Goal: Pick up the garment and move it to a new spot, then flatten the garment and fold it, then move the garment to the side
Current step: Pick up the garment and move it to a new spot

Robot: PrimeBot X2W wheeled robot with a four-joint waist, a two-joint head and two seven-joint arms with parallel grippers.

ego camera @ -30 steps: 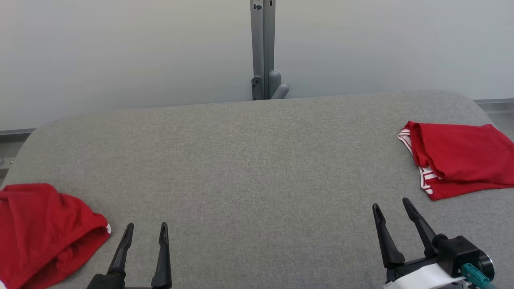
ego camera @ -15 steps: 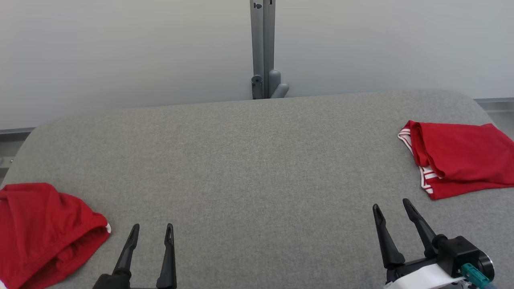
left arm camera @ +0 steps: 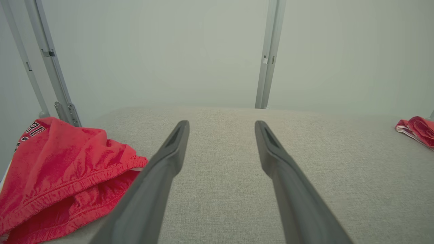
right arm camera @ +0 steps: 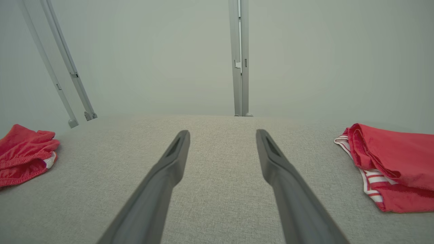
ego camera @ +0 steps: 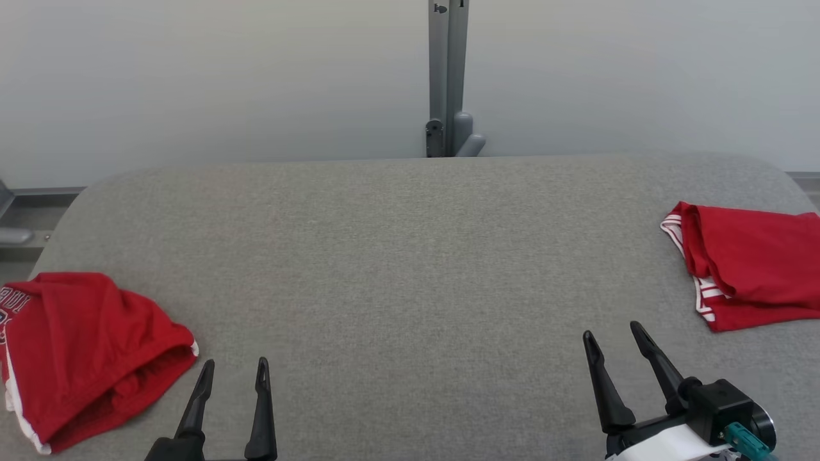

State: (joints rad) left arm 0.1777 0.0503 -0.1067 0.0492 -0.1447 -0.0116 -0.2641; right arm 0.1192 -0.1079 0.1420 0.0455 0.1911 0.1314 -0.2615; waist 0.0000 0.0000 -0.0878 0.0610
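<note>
Trouble is most likely to be met at the near left, where the left gripper (ego camera: pixel 235 365) is poised just beside the crumpled red garment (ego camera: pixel 90 352). If only the top layer of that heap is pinched, the cloth may be dragged instead of lifted. The elastic waistband seen in the left wrist view (left arm camera: pixel 67 169) could then be left bunched underneath, and flattening would be made harder. A second risk is judged to come from the heap's place at the left rim of the grey padded table (ego camera: pixel 410 256): a sideways pull could send it over the edge. The two red pieces might also be confused, since they are alike in colour. The crumpled one is taken to be the piece not yet handled.

Both pairs of fingers are spread wide, and nothing is gripped or touched by either. The left gripper (left arm camera: pixel 221 125) is held over bare table with the heap on its left. The right gripper (ego camera: pixel 612 331) is held, likewise empty, over bare table at the near right.

Farther back on the right, a folded red garment (ego camera: pixel 756 269) with striped red-and-white trim is laid at the table's right edge, apart from the right gripper. Behind the table, a grey post (ego camera: pixel 448 77) is set against a pale wall.
</note>
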